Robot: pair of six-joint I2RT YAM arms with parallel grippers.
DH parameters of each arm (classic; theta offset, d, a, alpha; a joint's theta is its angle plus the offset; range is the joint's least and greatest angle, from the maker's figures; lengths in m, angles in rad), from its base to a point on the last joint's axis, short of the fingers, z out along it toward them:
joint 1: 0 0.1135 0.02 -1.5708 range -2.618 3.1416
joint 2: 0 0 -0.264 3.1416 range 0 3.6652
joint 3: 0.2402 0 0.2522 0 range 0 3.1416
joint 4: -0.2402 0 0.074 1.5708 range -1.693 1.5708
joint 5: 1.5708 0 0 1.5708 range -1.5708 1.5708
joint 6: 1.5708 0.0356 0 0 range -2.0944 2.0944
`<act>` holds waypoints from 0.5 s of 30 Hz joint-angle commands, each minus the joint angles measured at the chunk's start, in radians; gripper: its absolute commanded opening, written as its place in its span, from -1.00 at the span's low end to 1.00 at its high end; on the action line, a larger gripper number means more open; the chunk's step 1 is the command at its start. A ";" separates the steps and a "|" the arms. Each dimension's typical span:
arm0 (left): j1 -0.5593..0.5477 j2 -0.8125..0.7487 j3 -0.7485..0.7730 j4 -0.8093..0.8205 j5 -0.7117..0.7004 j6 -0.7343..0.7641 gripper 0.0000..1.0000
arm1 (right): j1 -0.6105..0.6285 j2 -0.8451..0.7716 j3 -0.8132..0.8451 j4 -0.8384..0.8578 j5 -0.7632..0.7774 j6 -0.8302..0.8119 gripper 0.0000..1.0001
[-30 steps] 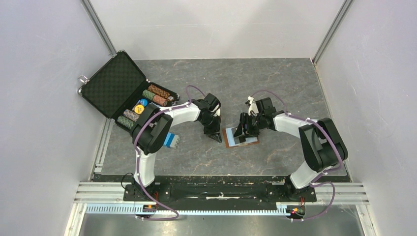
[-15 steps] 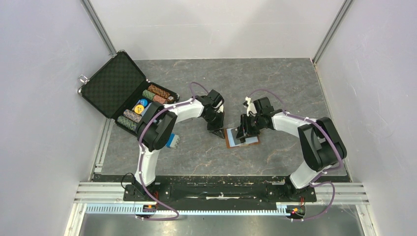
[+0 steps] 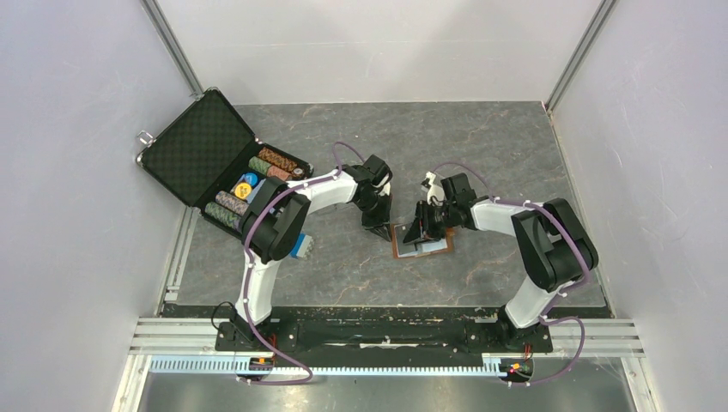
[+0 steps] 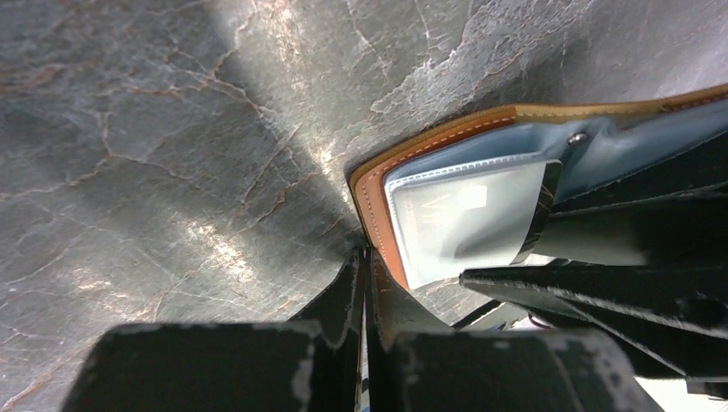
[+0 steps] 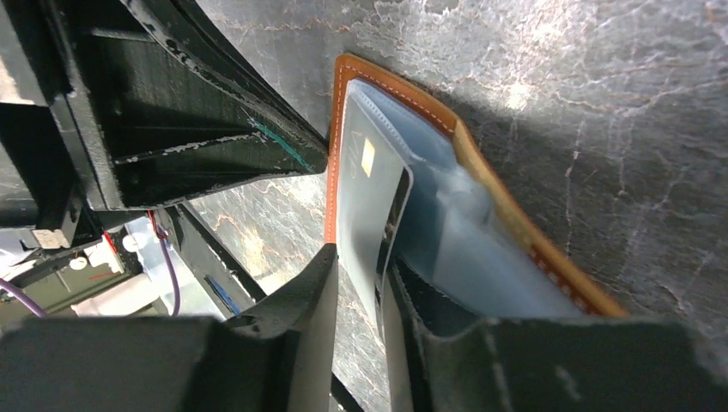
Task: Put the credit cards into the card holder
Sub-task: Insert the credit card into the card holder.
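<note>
The card holder (image 3: 436, 245) lay open on the grey table (image 3: 481, 146), pale blue inside up, directly between the two grippers. The left gripper (image 3: 379, 232) was fully shut with nothing in it, its tips set against the holder's brown left edge as if to brace it. The right gripper (image 5: 356, 275) came in from the opposite side, jaws drawn narrow about the trailing end of a credit card (image 5: 371, 202). Whether the fingers actually pinched it I could not tell. The card's leading end sat in the clear sleeve (image 4: 446, 215). Its long axis ran front to back, across the line from the right fingers toward the left ones. I judged the coming push belonged to the right arm: forward along that line, deeper into the pocket, against the left gripper's stop.
</note>
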 commanded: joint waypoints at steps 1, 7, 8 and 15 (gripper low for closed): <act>-0.035 0.021 0.032 0.039 0.040 0.009 -0.96 | 0.032 0.022 0.001 0.063 -0.076 0.031 -0.54; -0.035 0.009 0.035 0.029 0.011 0.019 -0.95 | 0.032 0.002 0.086 -0.168 0.085 -0.121 -0.34; -0.035 0.010 0.036 0.027 0.010 0.020 -0.95 | 0.032 -0.006 0.096 -0.197 0.111 -0.138 -0.27; -0.035 0.019 0.046 0.021 0.008 0.024 -0.95 | 0.035 -0.058 0.122 -0.295 0.195 -0.190 0.23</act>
